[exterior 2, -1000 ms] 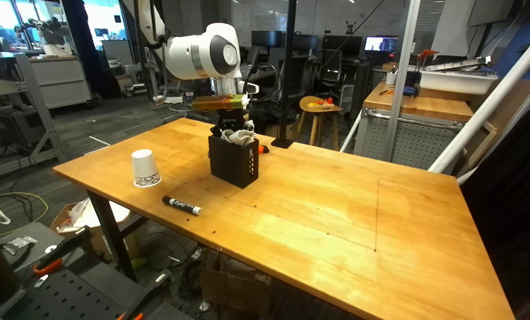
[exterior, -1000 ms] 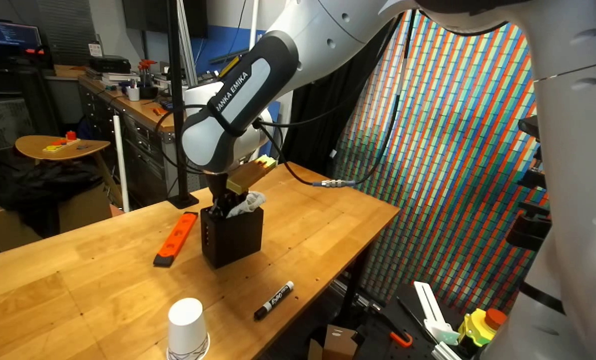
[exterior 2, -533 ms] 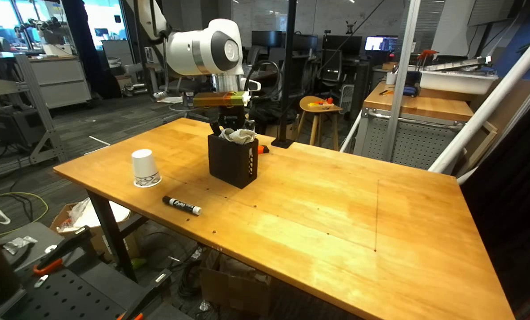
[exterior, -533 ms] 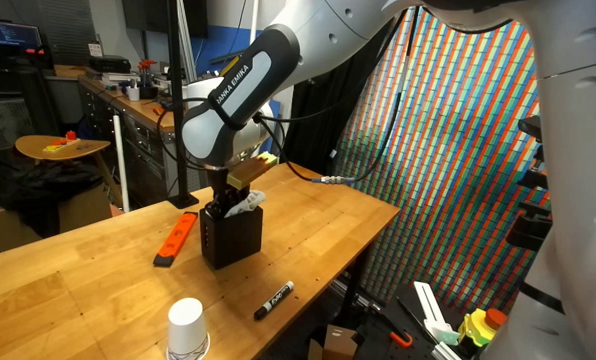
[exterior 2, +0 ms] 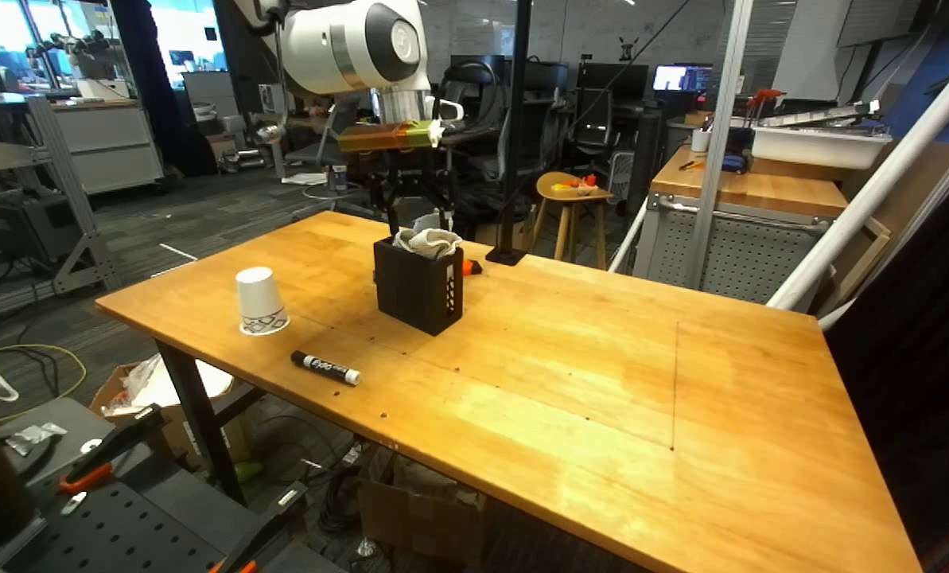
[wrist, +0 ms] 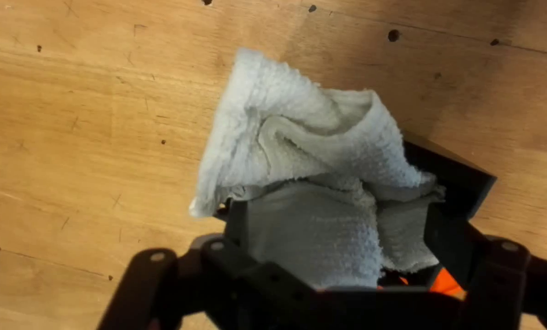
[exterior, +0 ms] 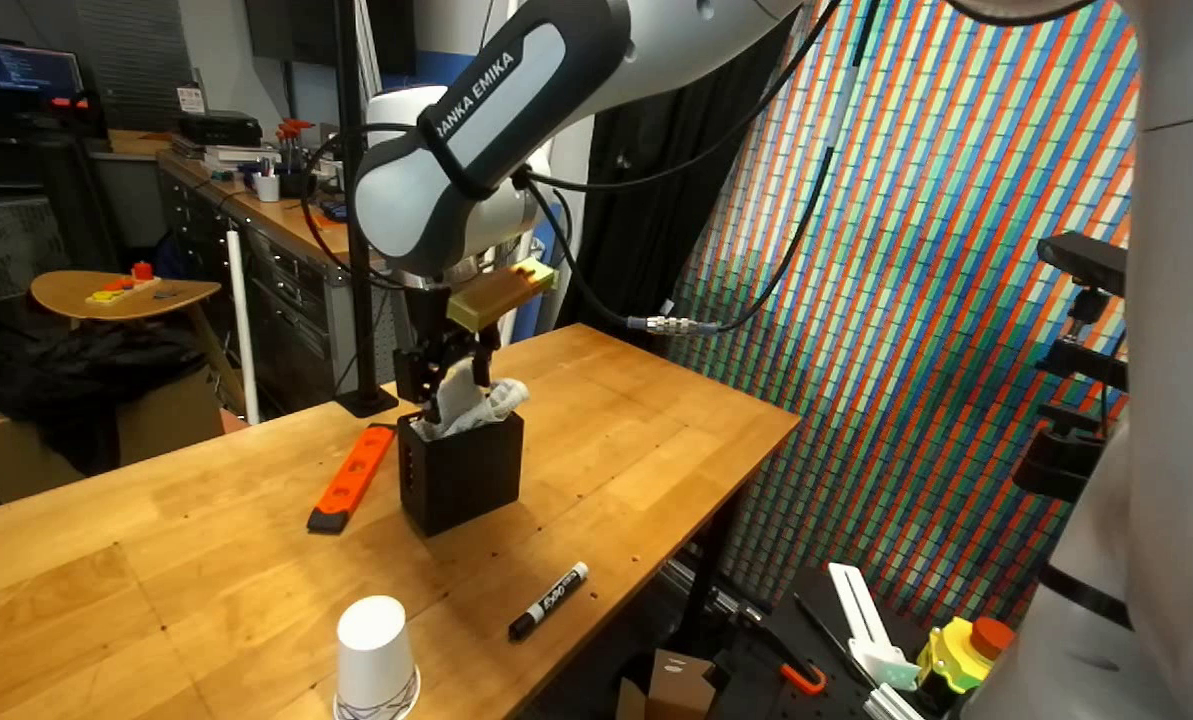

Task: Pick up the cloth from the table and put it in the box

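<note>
Spread wide, my hand (exterior 2: 420, 226) hangs over the box (exterior 2: 406, 286), one finger to each side of a fold of the cloth (wrist: 319, 153) that stands up between them; whether either finger touches it, I cannot tell. The cloth sits crumpled in the box's mouth, its upper part bulging above the rim, and in the wrist view one end juts past the edge. How deep the rest goes is hidden from me. The box stands upright on the table (exterior 2: 601, 358). Just beside it lies an orange tool (exterior: 353, 480); farther off, a marker (exterior 2: 325, 368) lies near the table's edge and a cup (exterior 2: 259, 301) stands upside down.
</note>
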Controlling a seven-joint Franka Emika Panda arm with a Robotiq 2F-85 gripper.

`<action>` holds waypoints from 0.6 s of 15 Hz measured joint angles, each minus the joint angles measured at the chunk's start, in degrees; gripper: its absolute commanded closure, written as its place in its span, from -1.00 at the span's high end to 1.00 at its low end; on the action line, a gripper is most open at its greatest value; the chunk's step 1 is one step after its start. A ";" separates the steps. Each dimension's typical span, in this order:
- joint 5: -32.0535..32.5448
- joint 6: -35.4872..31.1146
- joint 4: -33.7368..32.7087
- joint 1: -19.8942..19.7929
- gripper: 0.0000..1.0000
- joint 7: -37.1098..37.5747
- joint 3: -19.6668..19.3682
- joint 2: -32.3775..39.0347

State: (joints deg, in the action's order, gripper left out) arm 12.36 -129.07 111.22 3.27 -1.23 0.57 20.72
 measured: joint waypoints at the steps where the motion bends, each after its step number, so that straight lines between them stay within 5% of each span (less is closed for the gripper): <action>1: 0.07 0.21 0.15 0.10 0.47 0.08 0.00 -0.73; 9: 3.26 0.59 0.83 0.20 -0.74 1.92 -0.51 -3.53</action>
State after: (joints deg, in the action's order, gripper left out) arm 15.62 -128.48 112.05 3.46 0.69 0.05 17.19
